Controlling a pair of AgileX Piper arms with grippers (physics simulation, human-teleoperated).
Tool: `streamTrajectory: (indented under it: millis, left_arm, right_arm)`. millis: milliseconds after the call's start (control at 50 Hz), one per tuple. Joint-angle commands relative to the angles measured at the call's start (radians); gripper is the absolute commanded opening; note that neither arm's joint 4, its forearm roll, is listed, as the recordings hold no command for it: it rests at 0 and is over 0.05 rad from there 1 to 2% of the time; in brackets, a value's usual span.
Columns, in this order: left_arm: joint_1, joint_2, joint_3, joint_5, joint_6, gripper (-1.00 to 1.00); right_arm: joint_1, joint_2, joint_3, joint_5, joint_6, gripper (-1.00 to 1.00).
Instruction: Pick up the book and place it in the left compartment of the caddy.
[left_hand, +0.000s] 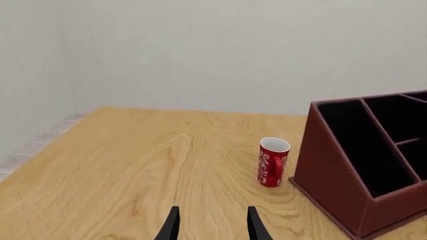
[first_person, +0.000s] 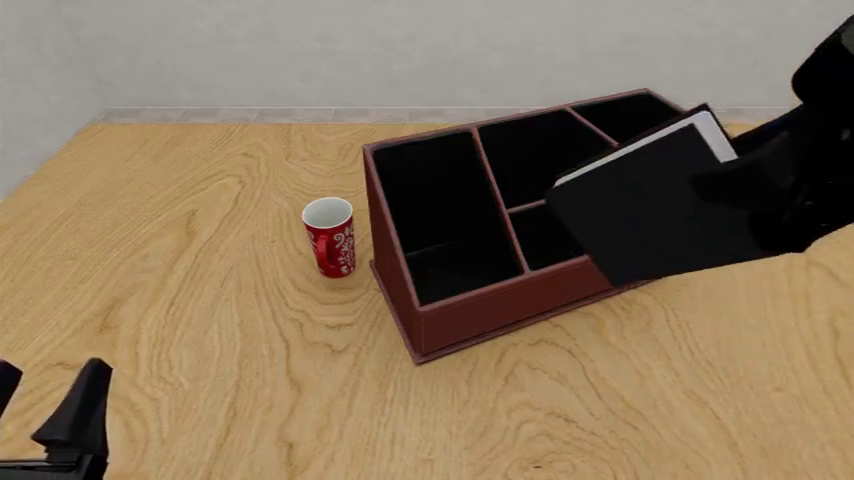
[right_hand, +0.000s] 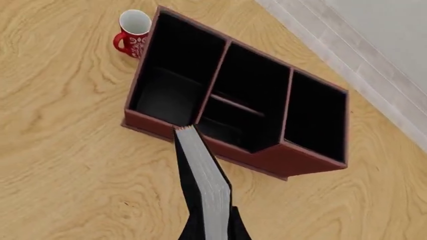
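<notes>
Matt black book (first_person: 667, 205), leather-look caddy (first_person: 497, 301)

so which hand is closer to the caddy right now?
Right. The right hand holds the book over the caddy, above its middle sections. The left hand sits open, low over the table's near-left corner, well away.

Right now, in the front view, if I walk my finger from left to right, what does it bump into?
Left gripper → red mug → caddy → book, held up by the right arm.
</notes>
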Motion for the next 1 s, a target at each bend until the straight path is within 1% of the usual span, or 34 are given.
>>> streamTrajectory:
  millis: [20, 60, 80, 220, 260, 300, 320, 360, 440, 460, 620, 800, 880, 900, 920, 1000]
  left_arm:
    - [-0.014, 0.000, -0.024, 0.004, 0.017, 1.00]
    - [-0.019, 0.000, -0.029, 0.008, 0.024, 1.00]
    - [-0.028, 0.000, -0.031, 0.011, 0.028, 1.00]
    - [-0.041, 0.000, -0.042, 0.015, 0.049, 1.00]
    - [-0.044, 0.000, -0.043, 0.009, 0.053, 1.00]
    - [-0.048, 0.000, -0.037, 0.002, 0.063, 1.00]
    - [-0.048, 0.000, -0.034, -0.001, 0.071, 1.00]
    - [-0.049, 0.000, -0.027, -0.008, 0.078, 1.00]
    - [-0.047, 0.000, -0.027, -0.016, 0.071, 1.00]
    - [-0.049, 0.000, -0.026, -0.017, 0.085, 1.00]
    - [-0.045, 0.000, -0.021, -0.026, 0.087, 1.00]
    - [-0.035, 0.000, -0.007, -0.023, 0.077, 1.00]
    - [-0.032, 0.000, -0.005, -0.021, 0.079, 1.00]
    - [-0.036, 0.000, -0.004, -0.023, 0.077, 1.00]
    - [-0.035, 0.000, -0.002, -0.025, 0.080, 1.00]
    - [-0.033, 0.000, 0.003, -0.033, 0.083, 1.00]
  right_arm:
    - [0.083, 0.056, -0.079, 0.000, 0.063, -1.00]
    - [0.096, 0.070, -0.095, 0.000, 0.064, -1.00]
    - [0.098, 0.080, -0.106, 0.000, 0.054, -1.00]
    - [0.123, 0.128, -0.141, 0.000, 0.041, -1.00]
    - [0.135, 0.144, -0.145, 0.000, 0.028, -1.00]
    - [0.144, 0.161, -0.156, 0.000, 0.034, -1.00]
    - [0.144, 0.165, -0.154, 0.000, 0.024, -1.00]
    - [0.146, 0.178, -0.168, 0.000, 0.028, -1.00]
    - [0.146, 0.207, -0.190, 0.000, 0.021, -1.00]
    - [0.147, 0.216, -0.198, 0.000, 0.022, -1.00]
    - [0.181, 0.276, -0.242, 0.000, 0.030, -1.00]
    - [0.184, 0.323, -0.280, 0.000, 0.020, -1.00]
    - [0.178, 0.336, -0.289, 0.000, 0.013, -1.00]
    - [0.184, 0.342, -0.293, 0.000, 0.020, -1.00]
    - [0.177, 0.344, -0.294, 0.000, 0.011, -1.00]
    - [0.176, 0.358, -0.302, 0.000, 0.009, -1.00]
